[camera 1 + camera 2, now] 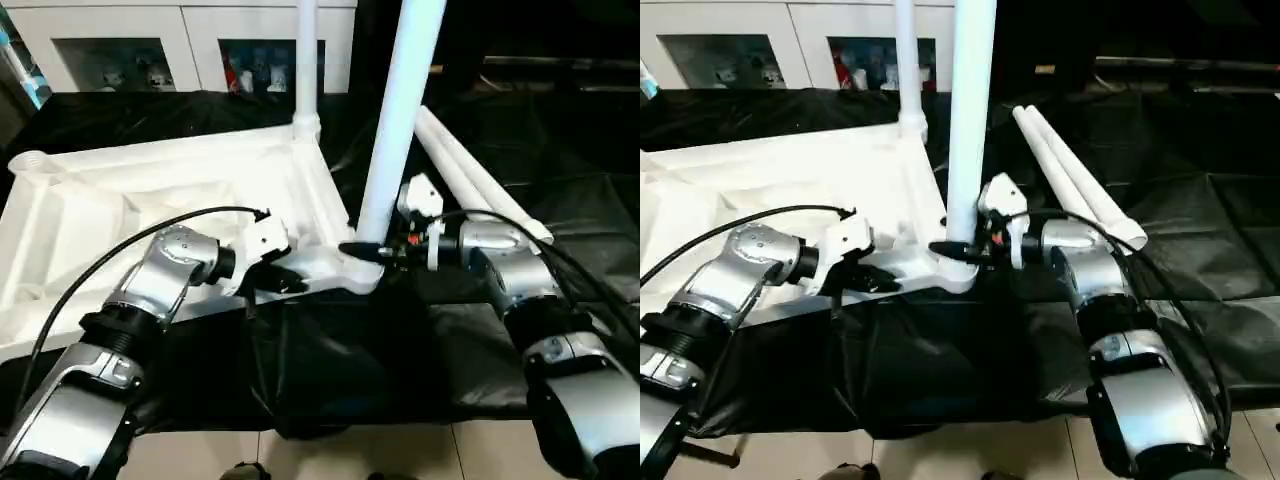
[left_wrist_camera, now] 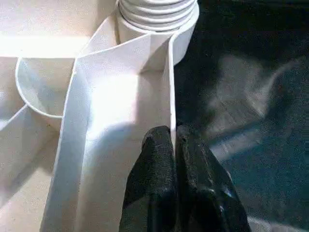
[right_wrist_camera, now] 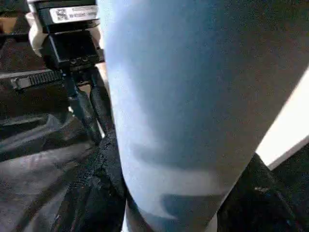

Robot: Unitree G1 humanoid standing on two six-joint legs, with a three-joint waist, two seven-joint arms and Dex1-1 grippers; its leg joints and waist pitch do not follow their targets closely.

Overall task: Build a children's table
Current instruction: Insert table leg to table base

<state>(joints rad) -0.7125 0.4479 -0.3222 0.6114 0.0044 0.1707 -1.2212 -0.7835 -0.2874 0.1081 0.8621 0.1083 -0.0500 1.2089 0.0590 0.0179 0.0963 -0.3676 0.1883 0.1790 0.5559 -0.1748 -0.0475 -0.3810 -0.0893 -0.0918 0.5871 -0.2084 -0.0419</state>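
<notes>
Lying upside down on a worktop draped in crinkled black cloth (image 1: 330, 370), the white plastic tabletop (image 1: 120, 210) is showing its ribbed underside, with thin moulded walls dividing it into shallow bays and a round socket at each visible corner. It is filling the area from nine to twelve o'clock in the head views. Four smooth white tubular legs are showing: one leg (image 1: 306, 60) is standing upright in the far corner socket at twelve o'clock, a second leg (image 1: 400, 120) is rising from the near corner socket (image 1: 355, 268) at the centre, tilted slightly towards one o'clock, and two spare legs (image 1: 470, 170) are lying side by side on the cloth at about two o'clock, touching each other along their length.

The left gripper (image 1: 285, 280) is sitting at the tabletop's near edge, just to the nine o'clock side of the near socket. In the left wrist view its two black fingers (image 2: 159, 183) are pinching narrowly on a thin upright rim wall (image 2: 170, 101) of the tabletop, with the ridged collar of a socket beyond them.

The right gripper (image 1: 955, 250) is reaching in from three o'clock, its fingers closed around the base of the tilted leg just above the socket; the right wrist view is showing the round tube (image 3: 183, 106) pressed between them.

A white cabinet (image 1: 180, 45) with glass doors is standing behind the worktop at eleven o'clock.
</notes>
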